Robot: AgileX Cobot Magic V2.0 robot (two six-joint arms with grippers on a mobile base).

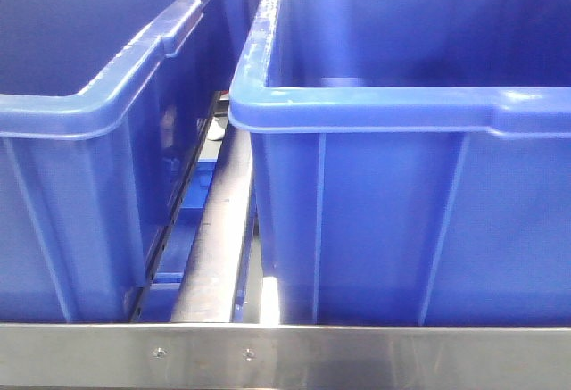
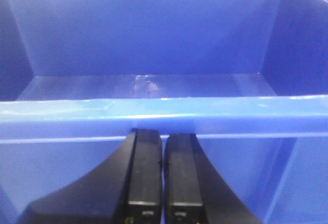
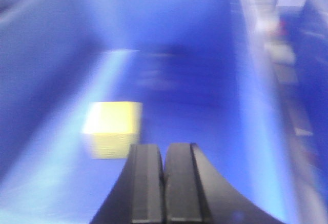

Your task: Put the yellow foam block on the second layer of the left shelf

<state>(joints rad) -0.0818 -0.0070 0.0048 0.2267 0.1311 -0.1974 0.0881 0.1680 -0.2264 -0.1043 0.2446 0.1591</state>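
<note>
This looks like a warehouse or industrial storeroom. 2 large blue plastic bins, one at 9 o'clock [image 1: 80,140] and one at 3 o'clock [image 1: 401,194], stand side by side on a metal rack, with more blue bins behind at 12 o'clock. A brushed steel rail [image 1: 285,354] with 2 screws runs across at 6 o'clock.
</note>
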